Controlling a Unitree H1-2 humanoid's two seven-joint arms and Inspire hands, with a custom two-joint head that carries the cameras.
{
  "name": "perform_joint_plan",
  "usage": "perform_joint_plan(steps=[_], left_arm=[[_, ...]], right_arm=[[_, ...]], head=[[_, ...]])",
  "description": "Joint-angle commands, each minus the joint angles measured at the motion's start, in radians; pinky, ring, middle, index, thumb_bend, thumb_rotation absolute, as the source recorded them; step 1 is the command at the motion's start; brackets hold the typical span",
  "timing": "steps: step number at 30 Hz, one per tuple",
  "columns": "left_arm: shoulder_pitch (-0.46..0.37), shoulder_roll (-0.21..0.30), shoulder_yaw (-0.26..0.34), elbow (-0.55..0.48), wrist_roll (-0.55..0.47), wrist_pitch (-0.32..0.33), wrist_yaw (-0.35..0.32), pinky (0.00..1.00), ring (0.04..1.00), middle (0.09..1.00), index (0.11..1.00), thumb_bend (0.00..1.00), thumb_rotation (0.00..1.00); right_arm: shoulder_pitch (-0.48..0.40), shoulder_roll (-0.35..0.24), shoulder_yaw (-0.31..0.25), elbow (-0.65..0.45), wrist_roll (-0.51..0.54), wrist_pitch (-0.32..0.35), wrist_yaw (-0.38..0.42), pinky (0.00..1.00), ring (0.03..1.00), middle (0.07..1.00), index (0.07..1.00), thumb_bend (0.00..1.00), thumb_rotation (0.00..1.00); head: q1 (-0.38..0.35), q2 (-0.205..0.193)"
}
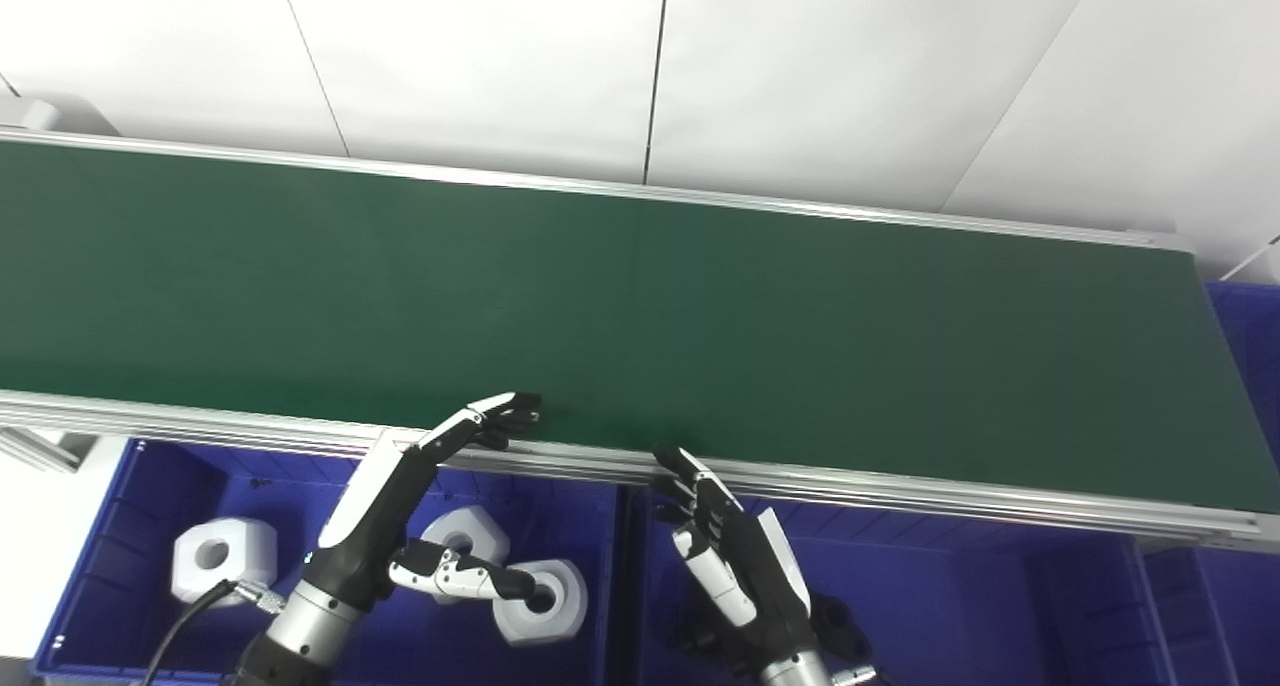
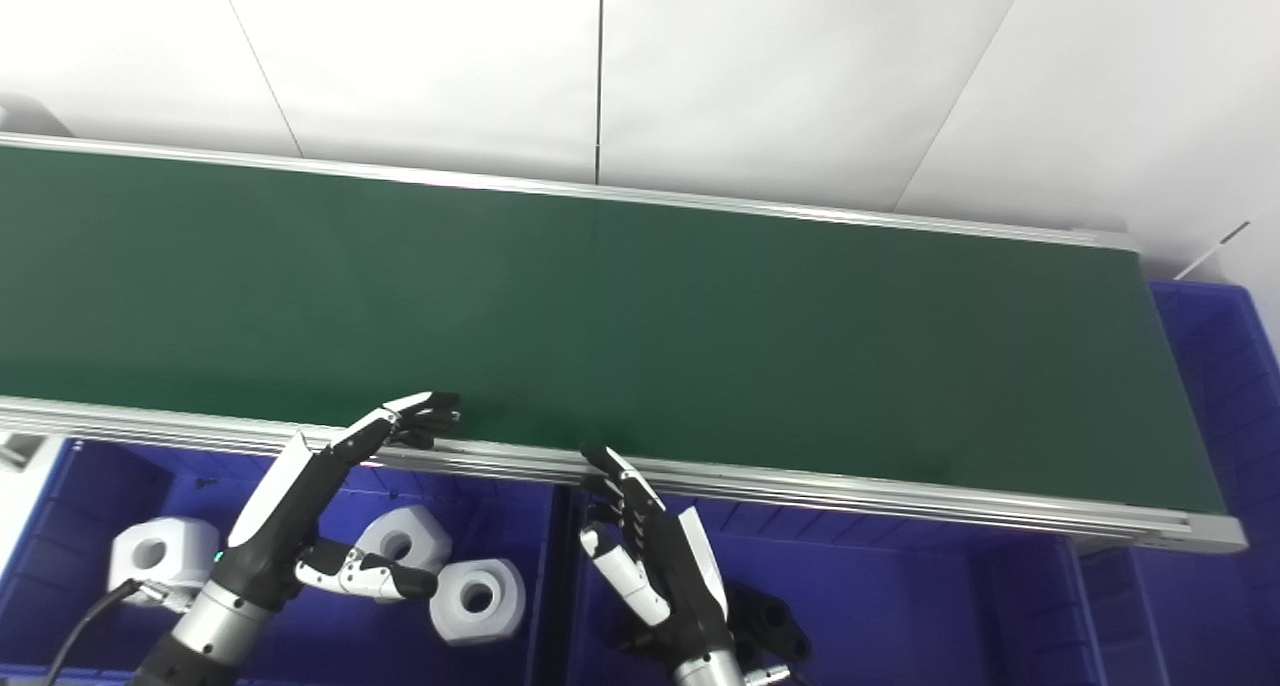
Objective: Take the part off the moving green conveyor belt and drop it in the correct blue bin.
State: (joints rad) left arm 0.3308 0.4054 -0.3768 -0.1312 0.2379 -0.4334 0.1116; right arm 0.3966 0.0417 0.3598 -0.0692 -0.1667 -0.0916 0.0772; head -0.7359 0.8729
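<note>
The green conveyor belt (image 1: pixel 640 316) runs across the view and carries no part. My left hand (image 1: pixel 400 506) hovers over the left blue bin (image 1: pixel 110 526), open, fingertips (image 1: pixel 505 411) reaching over the belt's near rail, thumb spread low. My right hand (image 1: pixel 735 556) is open above the middle blue bin (image 1: pixel 900 596), fingers pointing up toward the rail. Three white hexagonal parts (image 1: pixel 222 556) with round holes lie in the left bin. A black part (image 2: pixel 765 621) lies in the middle bin, mostly hidden behind my right hand.
An aluminium rail (image 1: pixel 900 486) edges the belt's near side. Another blue bin (image 1: pixel 1250 346) stands past the belt's right end. White wall panels (image 1: pixel 640 66) rise behind the belt. A black cable (image 1: pixel 185 616) trails from my left wrist.
</note>
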Motion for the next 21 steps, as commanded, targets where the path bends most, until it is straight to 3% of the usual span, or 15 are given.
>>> perform_joint_plan(steps=[1, 6, 13, 16, 21], left_arm=[[-0.017, 0.031, 0.017, -0.024, -0.048, -0.036, -0.018, 0.67, 0.778, 0.804, 0.843, 0.81, 0.6], [-0.017, 0.039, 0.052, -0.012, -0.122, -0.036, -0.079, 0.7, 0.811, 0.824, 0.838, 0.85, 0.59], [-0.01, 0.027, 0.098, -0.015, -0.149, -0.034, -0.153, 0.7, 0.817, 0.826, 0.831, 0.89, 0.6], [-0.012, 0.019, 0.113, -0.011, -0.159, -0.035, -0.17, 0.7, 0.809, 0.819, 0.829, 0.89, 0.6], [-0.018, 0.006, 0.14, 0.006, -0.194, -0.033, -0.208, 0.71, 0.812, 0.82, 0.822, 0.93, 0.61]], right_arm=[[-0.048, 0.125, 0.075, 0.0, -0.019, -0.001, -0.012, 0.82, 0.882, 0.914, 0.871, 0.84, 0.86], [-0.062, 0.142, 0.091, 0.009, -0.038, 0.018, -0.029, 0.83, 0.884, 0.912, 0.874, 0.86, 0.87], [-0.065, 0.149, 0.094, -0.002, -0.04, 0.023, -0.037, 0.82, 0.888, 0.911, 0.875, 0.88, 0.88], [-0.065, 0.151, 0.099, -0.016, -0.039, 0.045, -0.037, 0.8, 0.881, 0.915, 0.877, 0.9, 0.88], [-0.08, 0.156, 0.102, 0.008, -0.047, 0.024, -0.05, 0.78, 0.867, 0.904, 0.868, 0.89, 0.88]], head=[[-0.013, 0.001], [-0.044, 0.01], [-0.056, 0.026], [-0.096, 0.027], [-0.159, 0.011]])
